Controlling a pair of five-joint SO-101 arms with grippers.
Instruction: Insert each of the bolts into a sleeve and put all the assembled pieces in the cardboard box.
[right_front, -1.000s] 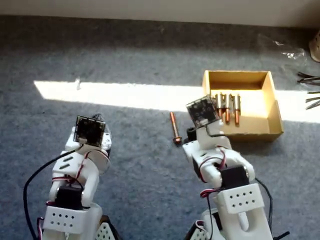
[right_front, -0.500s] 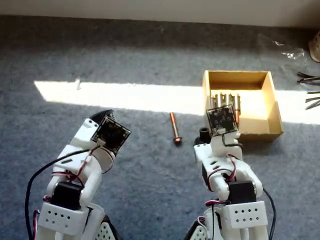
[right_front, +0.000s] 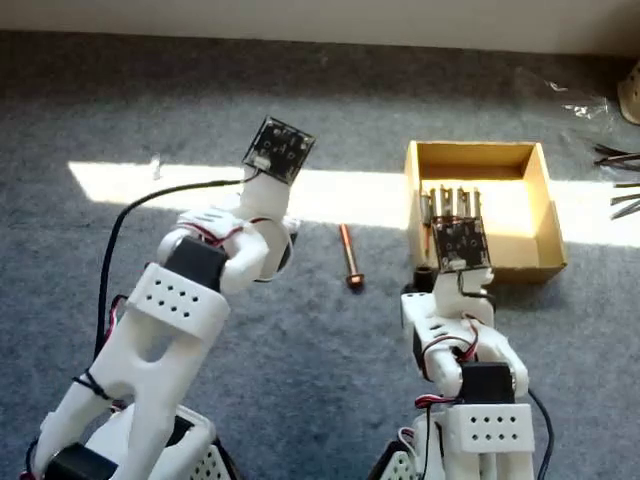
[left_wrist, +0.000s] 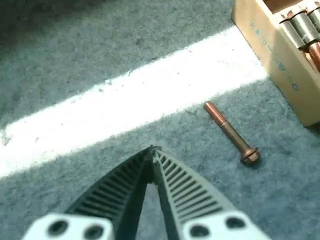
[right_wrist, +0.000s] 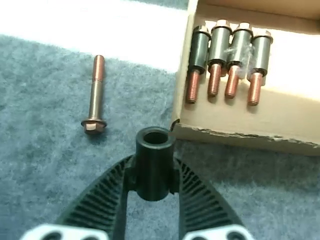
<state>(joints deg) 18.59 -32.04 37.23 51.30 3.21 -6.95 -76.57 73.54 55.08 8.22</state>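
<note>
I found the right jaws clamped on a black sleeve (right_wrist: 155, 162). It was held upright with its bore open upward, just near of the near-left corner of the box (right_wrist: 240, 132). The left jaws were together and held nothing. They hovered over the carpet (left_wrist: 60, 60), left of the one loose bolt (left_wrist: 231, 132) and apart from it.

The bolt lay flat on the carpet between the two arms, left of the box. Its head pointed to the near side and its thread to the far side. It touched neither jaws nor box.

Four assembled pieces (right_wrist: 227, 57) lay side by side in the box, heads toward the far wall and bare threads pointing near. A band of sunlight (right_front: 180, 185) crossed the carpet and the box floor.
</note>
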